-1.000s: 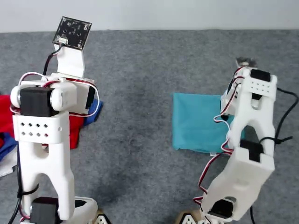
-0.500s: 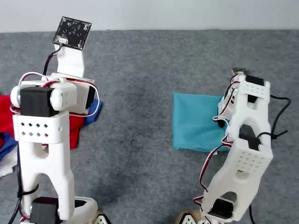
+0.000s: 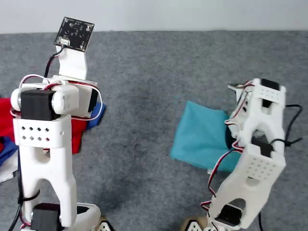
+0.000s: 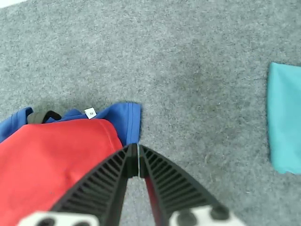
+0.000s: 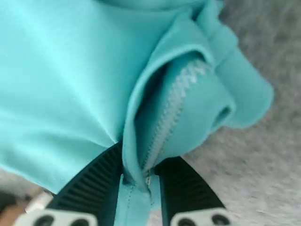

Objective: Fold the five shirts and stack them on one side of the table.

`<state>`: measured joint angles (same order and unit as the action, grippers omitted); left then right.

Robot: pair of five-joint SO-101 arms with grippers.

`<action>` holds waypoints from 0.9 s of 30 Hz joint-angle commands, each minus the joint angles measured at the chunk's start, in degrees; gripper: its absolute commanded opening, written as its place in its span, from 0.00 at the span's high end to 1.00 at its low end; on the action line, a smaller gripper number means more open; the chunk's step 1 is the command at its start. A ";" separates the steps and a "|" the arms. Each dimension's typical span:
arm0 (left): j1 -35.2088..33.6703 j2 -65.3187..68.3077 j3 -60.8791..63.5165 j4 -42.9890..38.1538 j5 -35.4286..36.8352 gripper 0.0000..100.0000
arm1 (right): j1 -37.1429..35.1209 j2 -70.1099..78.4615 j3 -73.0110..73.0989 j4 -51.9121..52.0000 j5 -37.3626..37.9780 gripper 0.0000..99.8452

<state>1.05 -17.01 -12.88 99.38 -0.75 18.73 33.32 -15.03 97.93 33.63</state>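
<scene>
Shirts: your work sits at both ends of the grey table (image 3: 144, 72), with one folded piece on the right and loose ones on the left.
Left heap: red shirt (image 4: 51, 155) lies over blue shirt (image 4: 124, 115) at the table's left edge, seemingly not yet folded.
Teal shirt (image 3: 199, 137): folded, lying skewed on the table's right half, its right edge under your right arm.
Right gripper (image 5: 139, 165): clamped on a bunched teal hem, with the seam showing between the fingers.
Left gripper (image 4: 138, 155): fingers pressed together, holding nothing, above the red shirt's edge.
Risk: you seem to pinch only some layers, so pulling could open the fold or let the hem slip free.
</scene>
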 commanded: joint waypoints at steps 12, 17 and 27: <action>-0.18 -1.67 -0.13 0.97 -0.62 0.99 | 6.99 -4.88 -1.32 -21.49 32.70 0.99; -0.18 -2.02 -0.13 1.05 -0.62 0.99 | 2.07 -4.79 -1.32 -33.19 37.63 0.99; -0.26 -2.11 -0.13 1.14 -0.62 0.99 | -3.47 -6.46 -1.32 -36.44 34.20 0.92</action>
<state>1.05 -17.01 -12.88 99.38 -0.75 15.91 32.09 -14.95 62.24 70.64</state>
